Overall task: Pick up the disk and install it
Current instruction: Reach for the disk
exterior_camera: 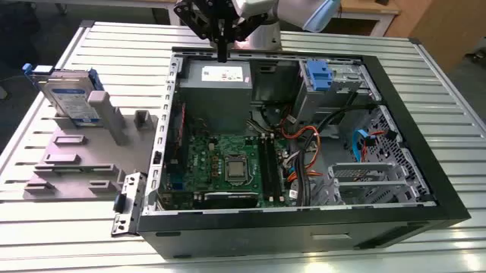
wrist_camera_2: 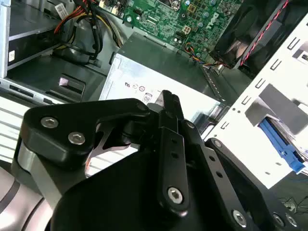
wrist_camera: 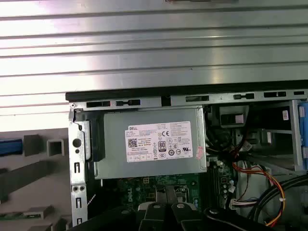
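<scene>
Overhead, the gripper (exterior_camera: 222,56), pinched narrow and empty, hangs above the power supply (exterior_camera: 216,85); in the exterior view the disk (exterior_camera: 72,99) stands at the computer case's (exterior_camera: 304,224) 9 o'clock.

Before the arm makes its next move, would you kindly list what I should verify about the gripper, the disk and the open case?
1. Gripper empty: ok. The gripper holds nothing.
2. Jaws open for a grasp: not ok. They are shut.
3. Disk accessible: ok. The disk stands upright in the grey fixture at the exterior view's left, untouched.
4. Gripper at the disk: not ok. It hangs over the grey box inside the computer case.
5. Case open: ok.
6. Drive bay free: cannot tell. A blue clip sits there.
</scene>
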Tool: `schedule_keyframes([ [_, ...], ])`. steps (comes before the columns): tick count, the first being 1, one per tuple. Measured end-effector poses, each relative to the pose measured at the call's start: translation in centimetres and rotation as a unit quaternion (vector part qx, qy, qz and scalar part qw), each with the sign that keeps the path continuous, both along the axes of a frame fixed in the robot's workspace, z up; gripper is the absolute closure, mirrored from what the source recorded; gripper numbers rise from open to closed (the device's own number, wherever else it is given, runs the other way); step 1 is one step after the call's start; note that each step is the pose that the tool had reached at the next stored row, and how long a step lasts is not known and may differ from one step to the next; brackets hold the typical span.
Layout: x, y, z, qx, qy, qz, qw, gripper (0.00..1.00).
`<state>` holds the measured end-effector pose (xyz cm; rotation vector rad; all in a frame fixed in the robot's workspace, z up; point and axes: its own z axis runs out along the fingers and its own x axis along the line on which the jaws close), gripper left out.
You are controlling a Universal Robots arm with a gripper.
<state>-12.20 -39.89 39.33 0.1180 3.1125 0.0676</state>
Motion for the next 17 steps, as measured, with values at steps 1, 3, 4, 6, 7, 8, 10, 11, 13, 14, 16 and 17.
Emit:
schedule_keyframes([
  [1, 0.0, 0.0, 0.0, 0.0, 0.0, 0.0, 1.0, 0.89],
  [3, 0.0, 0.0, 0.0, 0.0, 0.0, 0.0, 1.0, 0.89],
  [4, 0.0, 0.0, 0.0, 0.0, 0.0, 0.0, 1.0, 0.89],
  [6, 0.0, 0.0, 0.0, 0.0, 0.0, 0.0, 1.0, 0.89],
  [7, 0.0, 0.0, 0.0, 0.0, 0.0, 0.0, 1.0, 0.89],
  [8, 0.0, 0.0, 0.0, 0.0, 0.0, 0.0, 1.0, 0.89],
  [10, 0.0, 0.0, 0.0, 0.0, 0.0, 0.0, 1.0, 0.89],
  [11, 0.0, 0.0, 0.0, 0.0, 0.0, 0.0, 1.0, 0.89],
  [13, -0.02, 0.0, 0.0, 0.0, 0.0, 0.0, 1.0, 0.89],
  [14, -0.07, 0.0, 0.0, 0.0, 0.0, 0.0, 1.0, 0.89],
  [16, -0.36, 0.0, -0.02, 0.0, 0.0, 0.0, 1.0, 0.89],
  [17, -0.56, 0.0, -0.04, 0.0, -0.0001, 0.0, 1.0, 0.89],
])
